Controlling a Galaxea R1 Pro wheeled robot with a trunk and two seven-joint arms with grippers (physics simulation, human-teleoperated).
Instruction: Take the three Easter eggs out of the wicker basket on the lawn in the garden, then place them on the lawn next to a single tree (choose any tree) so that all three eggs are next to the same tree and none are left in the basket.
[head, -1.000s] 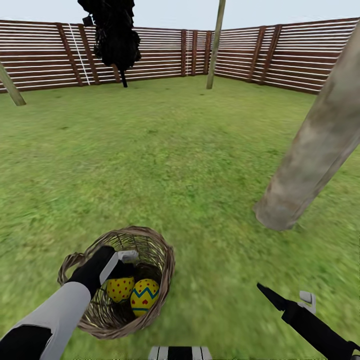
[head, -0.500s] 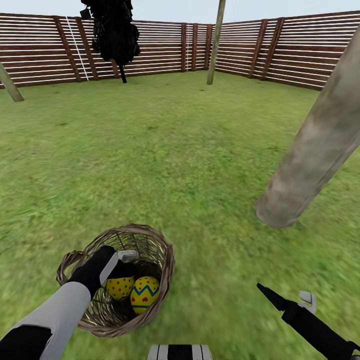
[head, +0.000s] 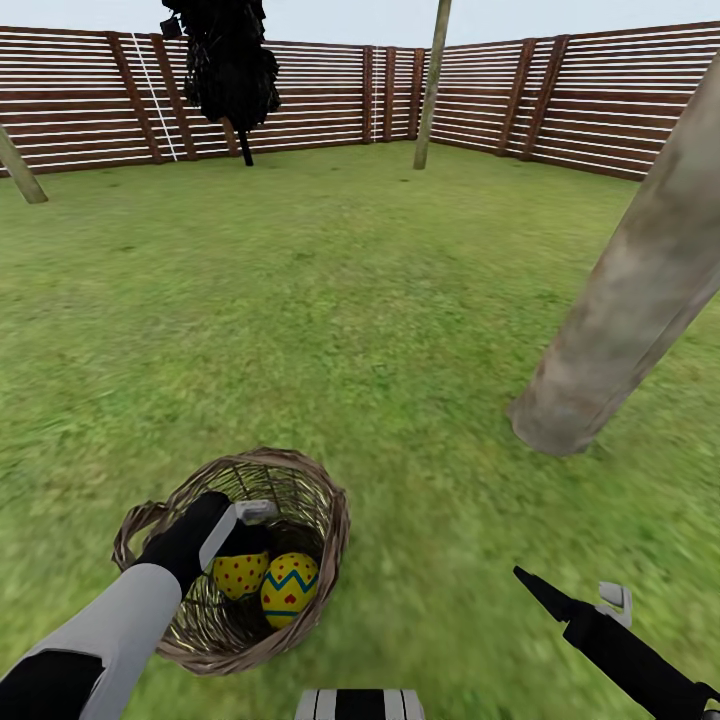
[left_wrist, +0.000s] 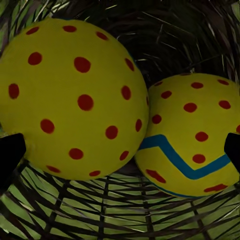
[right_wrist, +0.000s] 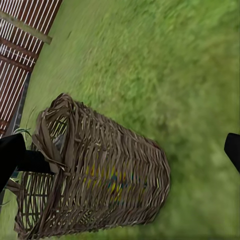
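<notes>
A brown slat fence (head: 90, 100) is ringing the yard from nine to three o'clock. A near-black narrow tree (head: 228, 70) is standing at eleven, a thin pole (head: 432, 85) at twelve, pale sky (head: 340, 20) showing above.

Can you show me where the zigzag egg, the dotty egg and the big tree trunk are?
Zigzag egg (head: 289, 592), head view: on its blue zigzag band.
Dotty egg (left_wrist: 70, 95), left wrist view: middle of its spotted yellow shell.
Tree trunk (head: 625, 300), head view: midway up the grey-brown bark.
</notes>
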